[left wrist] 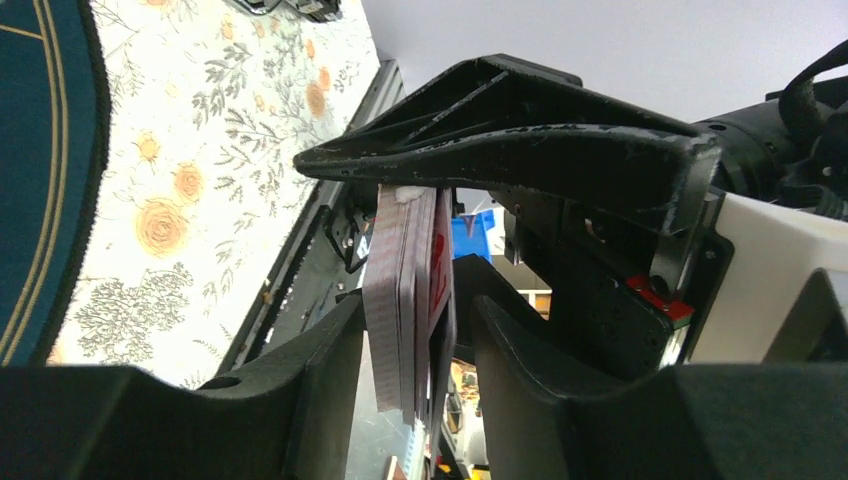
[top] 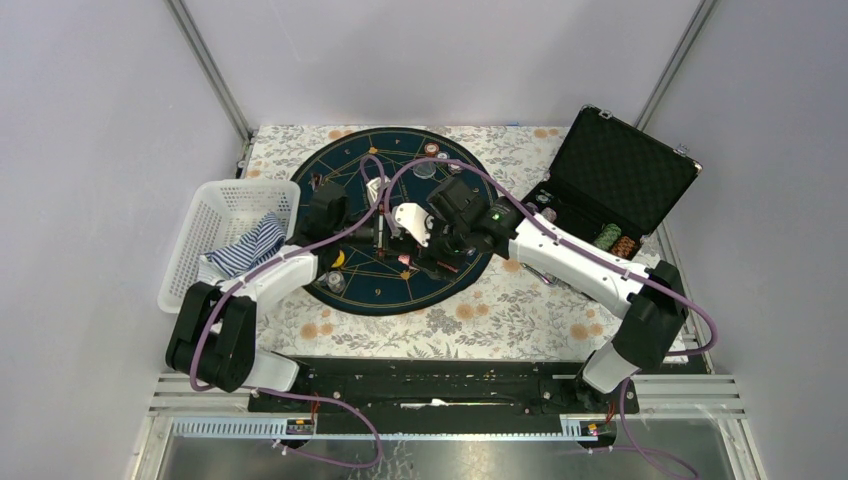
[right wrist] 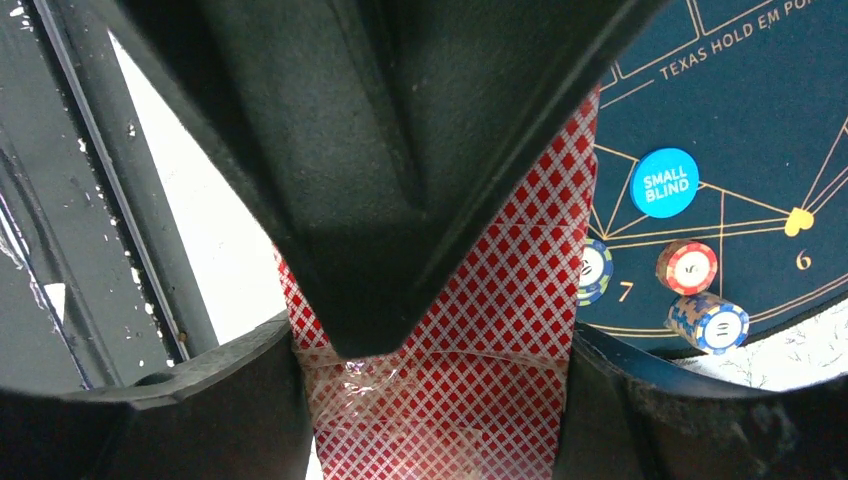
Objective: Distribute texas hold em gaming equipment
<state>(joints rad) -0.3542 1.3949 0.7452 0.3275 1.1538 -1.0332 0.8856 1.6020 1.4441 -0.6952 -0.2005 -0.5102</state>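
Observation:
A deck of playing cards (right wrist: pixel 500 300) with red diamond backs and clear tape across it hangs above the dark-blue mat (top: pixel 380 292). My right gripper (right wrist: pixel 432 345) is shut on the deck's two side edges. My left gripper (left wrist: pixel 412 305) stands open around the same deck (left wrist: pixel 400 300), seen edge-on: one finger lies against it and a gap shows at the other. In the top view both grippers meet at the mat's middle (top: pixel 405 235). On the mat lie a blue small-blind button (right wrist: pixel 664 182), a red chip (right wrist: pixel 687 266) and a blue-white chip stack (right wrist: pixel 708 322).
A white basket (top: pixel 225 200) holding a striped cloth (top: pixel 250 248) stands at the left. The open black case (top: pixel 615 175) sits at the right with chip stacks (top: pixel 615 240) inside. More chips (top: pixel 426 168) lie on the mat's far side. A floral cloth covers the table.

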